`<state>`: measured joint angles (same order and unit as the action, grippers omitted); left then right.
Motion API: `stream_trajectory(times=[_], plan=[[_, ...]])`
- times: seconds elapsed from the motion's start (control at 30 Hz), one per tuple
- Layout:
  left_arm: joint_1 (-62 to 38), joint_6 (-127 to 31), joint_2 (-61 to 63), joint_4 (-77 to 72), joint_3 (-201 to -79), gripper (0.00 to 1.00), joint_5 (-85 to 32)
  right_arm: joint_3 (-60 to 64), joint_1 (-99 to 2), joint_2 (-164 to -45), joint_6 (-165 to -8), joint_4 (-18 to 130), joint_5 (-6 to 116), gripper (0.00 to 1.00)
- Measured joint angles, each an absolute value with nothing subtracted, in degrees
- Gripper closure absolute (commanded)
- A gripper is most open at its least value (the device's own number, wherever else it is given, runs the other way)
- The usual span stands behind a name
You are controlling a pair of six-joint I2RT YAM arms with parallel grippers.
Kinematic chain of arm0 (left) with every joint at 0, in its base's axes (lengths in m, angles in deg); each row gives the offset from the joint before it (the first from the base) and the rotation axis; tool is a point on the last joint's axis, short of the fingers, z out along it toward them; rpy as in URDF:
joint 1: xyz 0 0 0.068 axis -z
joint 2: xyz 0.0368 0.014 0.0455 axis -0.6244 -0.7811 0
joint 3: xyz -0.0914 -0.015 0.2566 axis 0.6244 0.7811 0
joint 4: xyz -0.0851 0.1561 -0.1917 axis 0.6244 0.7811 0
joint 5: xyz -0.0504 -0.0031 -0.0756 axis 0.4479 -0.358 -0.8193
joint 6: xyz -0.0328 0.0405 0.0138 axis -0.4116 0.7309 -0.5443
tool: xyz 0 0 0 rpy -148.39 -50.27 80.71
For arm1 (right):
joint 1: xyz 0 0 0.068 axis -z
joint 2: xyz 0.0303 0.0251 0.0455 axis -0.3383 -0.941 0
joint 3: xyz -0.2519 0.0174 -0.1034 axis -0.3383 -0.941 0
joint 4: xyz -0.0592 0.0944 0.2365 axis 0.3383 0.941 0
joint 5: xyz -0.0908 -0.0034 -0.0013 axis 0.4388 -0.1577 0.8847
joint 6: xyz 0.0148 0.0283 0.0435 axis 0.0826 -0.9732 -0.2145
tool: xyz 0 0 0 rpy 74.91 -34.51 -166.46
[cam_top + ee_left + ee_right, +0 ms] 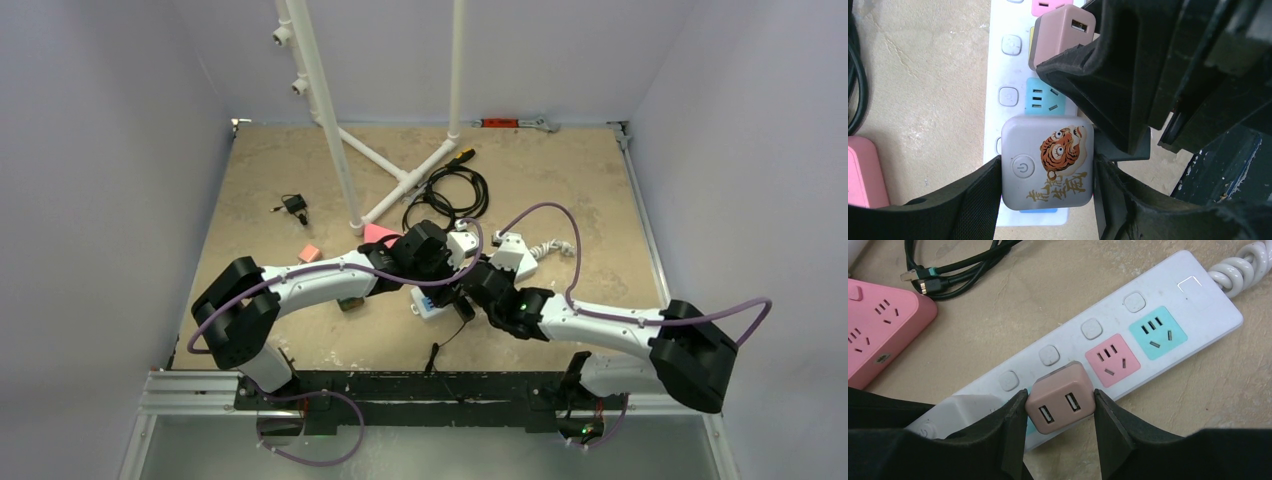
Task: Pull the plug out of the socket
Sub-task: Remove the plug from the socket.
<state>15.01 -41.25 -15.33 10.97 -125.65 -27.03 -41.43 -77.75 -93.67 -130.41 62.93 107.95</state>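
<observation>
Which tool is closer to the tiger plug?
Left. The left tool grips the tiger plug, a finger on each side. The right tool grips the brown plug further along the strip.

The right hand (1060, 416) is gripping a dusty-pink plug (1060, 401), its two black fingers (1015, 430) pressing against the plug's left and right sides. The plug, showing two USB ports, is sitting in a white power strip (1193, 290) that is lying diagonally on the table (1198, 410). A pink socket (1112, 360) and a blue socket (1157, 332) are sitting empty in the strip beside it. A grey-white adapter (963, 407) is peeking out at lower left. A pink power strip (878, 335) and black cables (948, 262) are lying further left.
</observation>
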Motion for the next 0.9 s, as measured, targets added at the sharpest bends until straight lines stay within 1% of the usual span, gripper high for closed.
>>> stream_trajectory(times=[0.2, 0.37, 0.47, 0.77, 0.9], plan=[[15.0, -41.3, -15.4, 10.7, -125.7, 1.00, -27.0, -41.5, -73.7, -91.9, -127.9, 62.3, 102.6, 1.00], [14.6, -41.4, -15.9, 9.7, -125.7, 1.00, -26.5, -42.2, -69.1, -89.0, -125.5, 58.6, 97.6, 1.00], [14.6, -41.5, -16.0, 9.4, -125.7, 1.00, -26.4, -42.1, -68.1, -88.2, -124.1, 56.5, 96.3, 1.00], [14.6, -42.3, -16.0, 9.4, -125.7, 1.00, -25.7, -41.7, -67.7, -88.1, -123.5, 58.3, 97.4, 1.00], [14.6, -43.5, -16.2, 8.6, -125.7, 1.00, -23.4, -41.7, -66.1, -85.1, -123.5, 60.7, 98.1, 1.00]])
